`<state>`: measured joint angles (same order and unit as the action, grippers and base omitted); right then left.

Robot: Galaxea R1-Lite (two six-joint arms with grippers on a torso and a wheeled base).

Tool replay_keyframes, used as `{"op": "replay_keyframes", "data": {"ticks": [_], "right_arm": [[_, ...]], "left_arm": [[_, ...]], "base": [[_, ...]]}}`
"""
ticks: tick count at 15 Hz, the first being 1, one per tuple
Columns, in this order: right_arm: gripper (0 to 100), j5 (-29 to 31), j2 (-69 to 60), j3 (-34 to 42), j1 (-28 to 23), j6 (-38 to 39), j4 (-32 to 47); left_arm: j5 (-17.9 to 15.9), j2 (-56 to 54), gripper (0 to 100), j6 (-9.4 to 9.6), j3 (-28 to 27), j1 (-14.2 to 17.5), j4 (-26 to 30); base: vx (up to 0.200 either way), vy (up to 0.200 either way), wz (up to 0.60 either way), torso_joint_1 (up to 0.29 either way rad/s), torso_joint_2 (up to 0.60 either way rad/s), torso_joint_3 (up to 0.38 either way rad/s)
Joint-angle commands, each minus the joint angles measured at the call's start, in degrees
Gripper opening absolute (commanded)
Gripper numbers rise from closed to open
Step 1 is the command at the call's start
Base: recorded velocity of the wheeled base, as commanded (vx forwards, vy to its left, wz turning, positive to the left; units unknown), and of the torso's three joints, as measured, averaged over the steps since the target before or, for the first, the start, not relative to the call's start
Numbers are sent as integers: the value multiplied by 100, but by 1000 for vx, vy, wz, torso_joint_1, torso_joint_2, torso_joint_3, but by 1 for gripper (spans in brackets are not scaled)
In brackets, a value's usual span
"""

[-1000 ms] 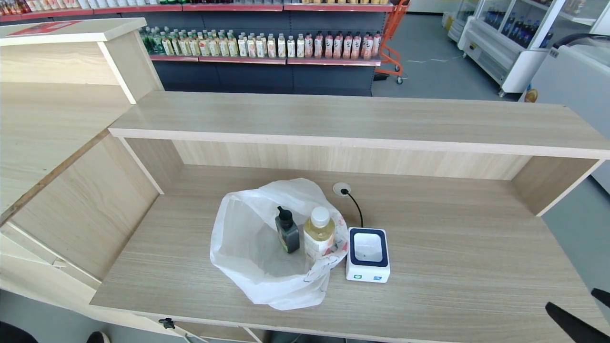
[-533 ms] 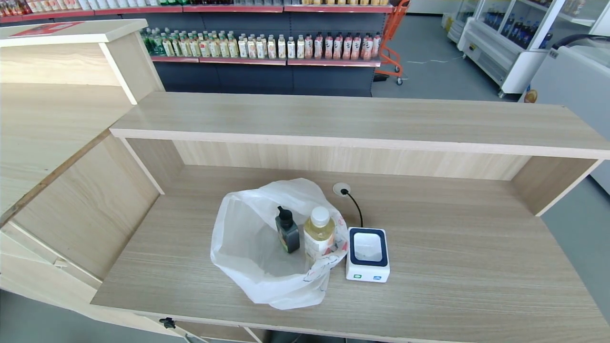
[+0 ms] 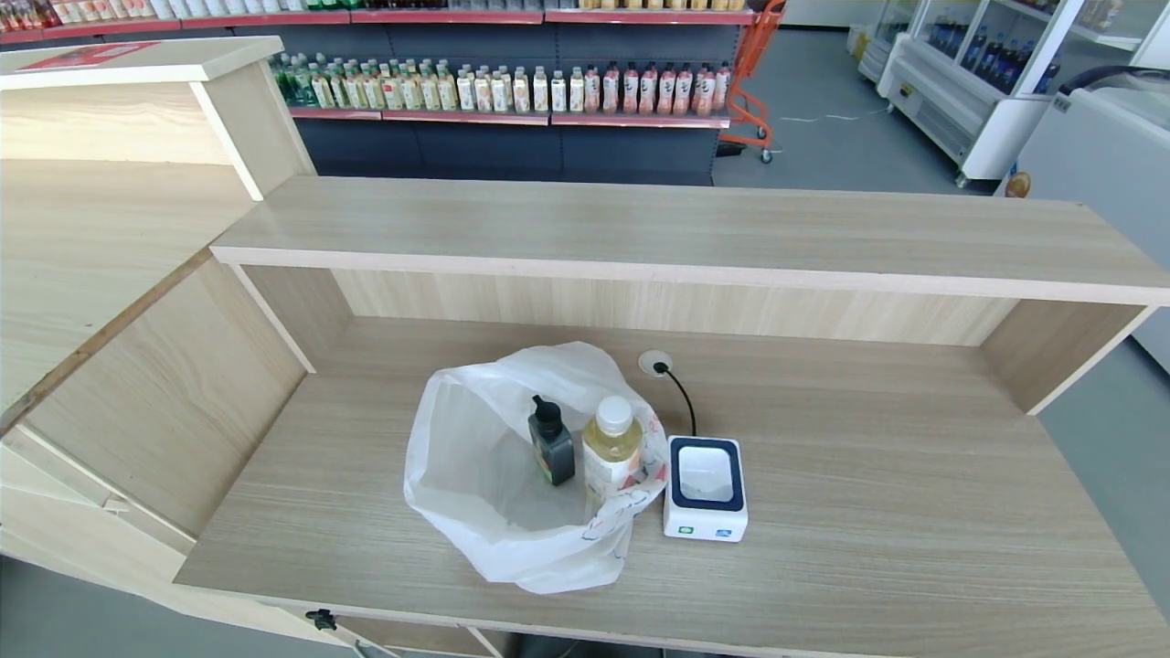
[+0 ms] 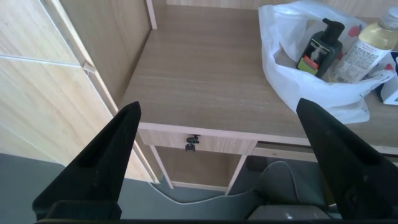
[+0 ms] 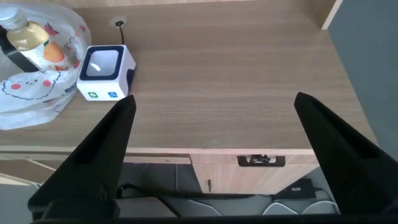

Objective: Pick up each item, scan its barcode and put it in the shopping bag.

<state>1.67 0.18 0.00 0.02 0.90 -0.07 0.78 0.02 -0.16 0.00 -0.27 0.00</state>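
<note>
- pale wood counter (image 3: pixel 868 512) in the head view carries the white shopping bag (image 3: pixel 457 457) with its mouth open. a dark bottle (image 3: pixel 550 448) and a yellow drink bottle (image 3: pixel 611 448) stand upright inside it, side by side. the scanner (image 3: pixel 705 487) sits just beside the bag, on my right of it.
- i judge these two items bagged, so the step is to hold off cleanly. any move i make should pass wide of the bag's soft wall, since a nudge could topple the bottles.
- left wrist view: the left gripper (image 4: pixel 217 109) hangs out in front of the counter's near edge, fingers spread wide with nothing between them. the bag (image 4: pixel 298 87) is well apart from it.
- right wrist view: the right gripper (image 5: pixel 214 99) hangs likewise off the near edge, jaws wide apart and empty, facing the counter, with the scanner (image 5: pixel 104 71) well apart.
</note>
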Motion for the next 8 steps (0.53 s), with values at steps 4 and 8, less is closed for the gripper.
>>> {"op": "replay_keyframes", "data": {"ticks": [4, 8], "right_arm": [[100, 0, -18, 0, 6, 59, 7], [100, 0, -18, 0, 6, 6, 7]], "left_arm": [[1, -2, 100, -2, 0, -8, 0], [1, -2, 100, -2, 0, 0, 0]], "base": [[0, 0, 0, 0, 0, 0], [0, 0, 0, 0, 0, 0]]}}
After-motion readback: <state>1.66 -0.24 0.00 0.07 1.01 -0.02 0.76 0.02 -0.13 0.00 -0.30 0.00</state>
